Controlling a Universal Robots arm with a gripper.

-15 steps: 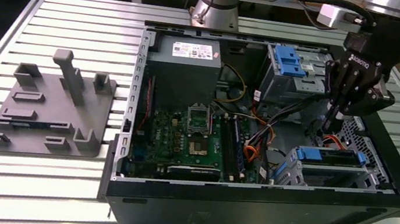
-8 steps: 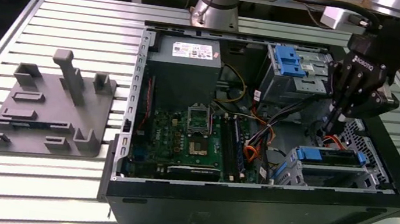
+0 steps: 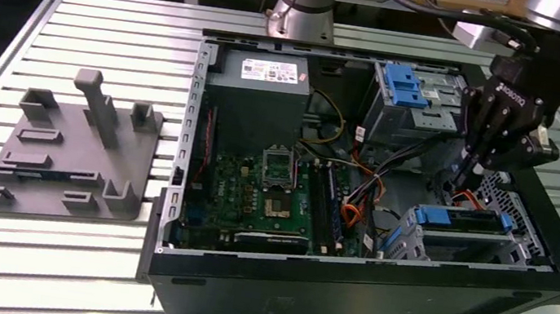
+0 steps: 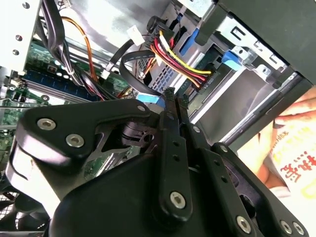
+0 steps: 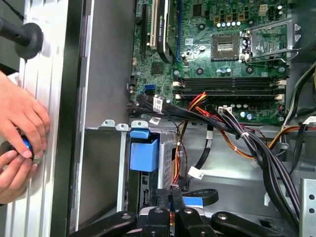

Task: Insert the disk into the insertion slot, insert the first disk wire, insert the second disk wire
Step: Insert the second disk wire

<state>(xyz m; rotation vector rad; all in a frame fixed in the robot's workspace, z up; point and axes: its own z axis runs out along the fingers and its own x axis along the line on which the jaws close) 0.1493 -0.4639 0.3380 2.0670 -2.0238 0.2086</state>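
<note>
The disk [image 3: 465, 221], silver-grey in its blue carrier, lies inside the insertion slot [image 3: 478, 249], a silver cage at the case's corner on the exterior view's right. In the first wrist view the carrier's blue end [image 5: 144, 153] shows within the cage [image 5: 104, 173]. My gripper [image 3: 460, 181] hangs just above and behind the disk, with its fingers pressed together. Its tips [image 4: 171, 94] are shut on the blue plug [image 4: 149, 97] of a black flat wire [image 4: 129, 61]. A red, yellow and black wire bundle [image 4: 173, 57] ends in a black plug [image 4: 206, 74] close to the disk.
The open black computer case [image 3: 350, 286] holds a green motherboard [image 3: 264, 196], a power supply [image 3: 259, 88] and a taller cage with a blue latch [image 3: 405, 88]. A grey fixture plate [image 3: 67, 152] lies at the exterior view's left. A person's hands [image 5: 19, 123] rest outside the case wall.
</note>
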